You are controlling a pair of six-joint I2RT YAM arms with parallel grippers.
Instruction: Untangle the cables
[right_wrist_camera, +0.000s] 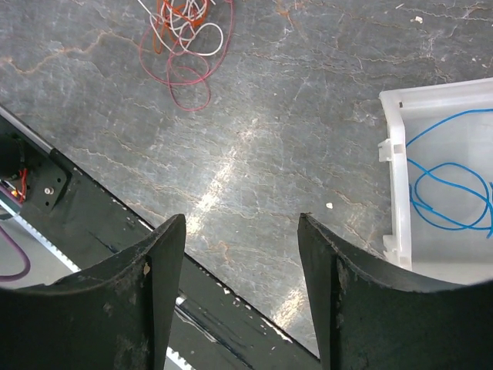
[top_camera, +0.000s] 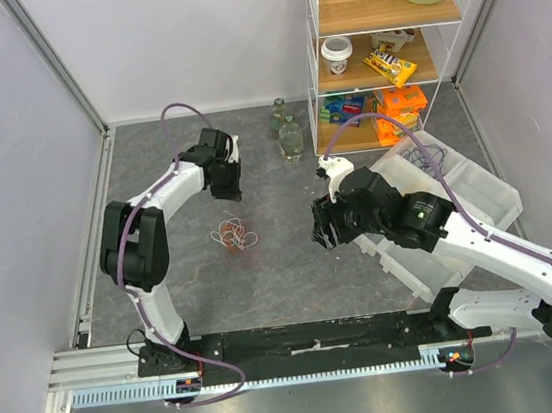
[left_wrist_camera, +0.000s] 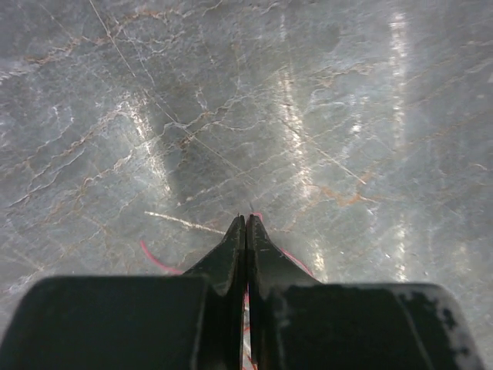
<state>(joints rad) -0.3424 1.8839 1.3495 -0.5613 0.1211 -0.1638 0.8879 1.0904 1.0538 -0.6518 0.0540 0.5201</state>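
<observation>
A small tangle of cables (top_camera: 234, 237), orange, white and red, lies on the grey table between the arms. It also shows at the top left of the right wrist view (right_wrist_camera: 185, 38). My left gripper (top_camera: 227, 194) hangs just beyond the tangle with its jaws pressed together. A thin red cable (left_wrist_camera: 296, 260) runs up to its tips (left_wrist_camera: 246, 220), and another red strand (left_wrist_camera: 158, 260) curves to the left. My right gripper (top_camera: 322, 229) is open and empty (right_wrist_camera: 240, 231), to the right of the tangle. Blue and purple cables (top_camera: 426, 158) lie in a white bin (right_wrist_camera: 397, 154).
The white bin (top_camera: 486, 191) stands tilted at the right, beside my right arm. A wire shelf (top_camera: 377, 43) with snacks and bottles stands at the back right, with two small glass bottles (top_camera: 287, 130) next to it. The black rail (top_camera: 312, 338) runs along the near edge.
</observation>
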